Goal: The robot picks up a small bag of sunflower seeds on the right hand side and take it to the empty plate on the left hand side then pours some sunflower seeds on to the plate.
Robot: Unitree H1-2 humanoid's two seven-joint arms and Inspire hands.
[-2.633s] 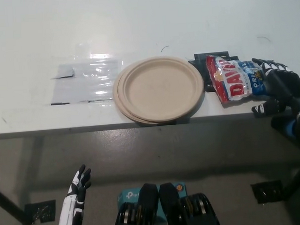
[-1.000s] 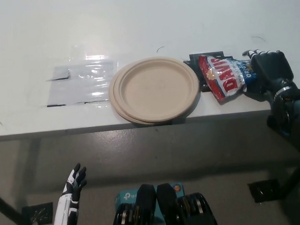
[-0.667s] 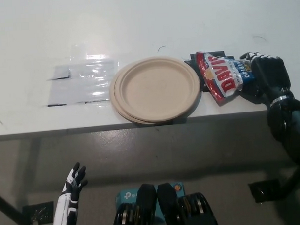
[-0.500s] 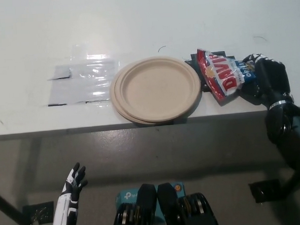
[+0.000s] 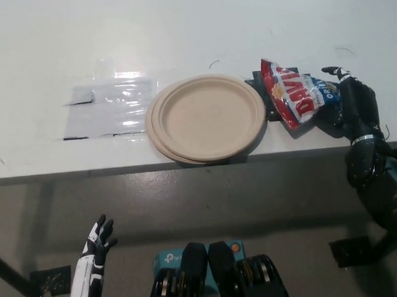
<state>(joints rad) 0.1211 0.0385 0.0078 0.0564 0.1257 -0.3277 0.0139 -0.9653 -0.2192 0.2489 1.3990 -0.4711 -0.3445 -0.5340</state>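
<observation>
Head view: my right hand [image 5: 355, 104] is clamped on the blue end of the seed bag [image 5: 293, 96], whose red end tilts up just beside the plate [image 5: 207, 117] on the desk [image 5: 181, 32]. I'd lift clear before swinging left, mouth up. Left hand [image 5: 96, 246] idles low, fingers spread.

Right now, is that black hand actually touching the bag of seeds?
Touching. In the head view, the black right hand wraps around the right end of the seed bag, whose blue end disappears under its fingers with no gap.
</observation>
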